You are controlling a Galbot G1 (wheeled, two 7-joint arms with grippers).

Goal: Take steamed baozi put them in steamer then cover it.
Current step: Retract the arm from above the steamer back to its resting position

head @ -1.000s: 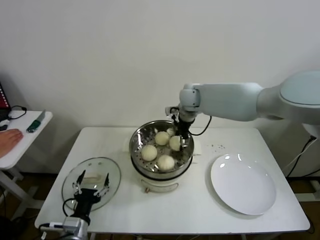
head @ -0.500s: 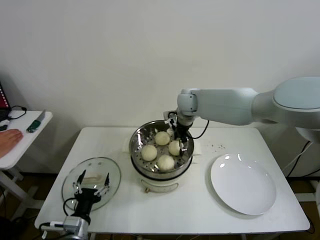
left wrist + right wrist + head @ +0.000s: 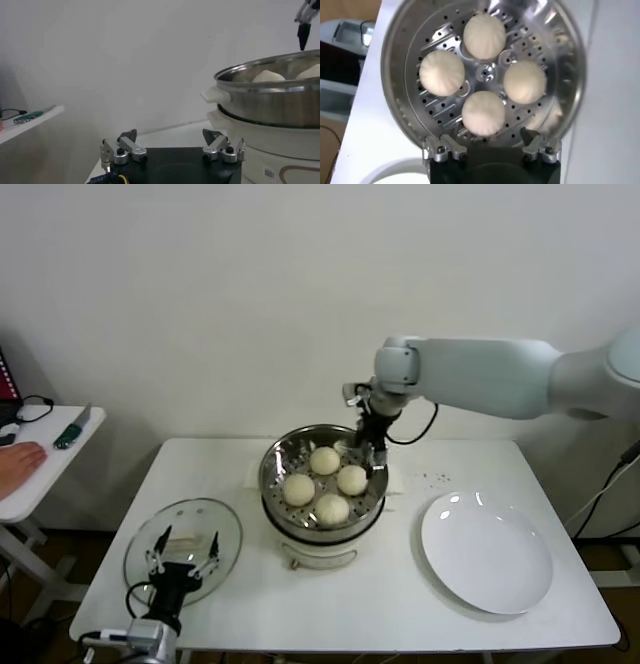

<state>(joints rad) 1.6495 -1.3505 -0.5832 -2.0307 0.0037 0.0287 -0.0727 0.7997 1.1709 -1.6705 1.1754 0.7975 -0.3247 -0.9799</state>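
White table [image 3: 400,584] against a plain wall. Right gripper [image 3: 372,446] hangs just above the steamer's [image 3: 290,544] far rim, jaws wide, holding nothing. Directly below it, four baozi [image 3: 484,113] sit on the perforated tray, pleats up. Loading looks done; covering comes next. Left gripper [image 3: 182,566], open and empty, hovers over the cover [image 3: 182,546], lying flat well left of the steamer, its bar handle [image 3: 180,537] running roughly left-right.

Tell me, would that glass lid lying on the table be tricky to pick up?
Probably somewhat. The cover looks like glass with a metal rim, so likely fragile if dropped and heavy for its thinness. It lies flat on the table, so it shouldn't roll or tip. Its smooth surface seems slippery; the bar handle at its centre looks the safest place to grasp.
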